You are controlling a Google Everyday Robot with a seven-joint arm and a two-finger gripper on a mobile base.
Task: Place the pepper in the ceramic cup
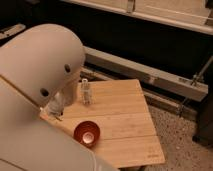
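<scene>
The big white shell of my arm (37, 65) fills the left of the camera view and hides the left part of the wooden table (122, 125). My gripper (54, 110) shows only partly, just under the shell at the table's left edge, left of the red-orange bowl. The pepper is out of view. The white ceramic cup is hidden, probably behind the arm; I cannot pick it out.
A small clear shaker bottle (86, 93) stands upright near the table's back left. A red-orange round bowl (86, 133) sits near the front left. A metal rail (150, 75) runs behind the table. Speckled floor (180, 140) lies to the right.
</scene>
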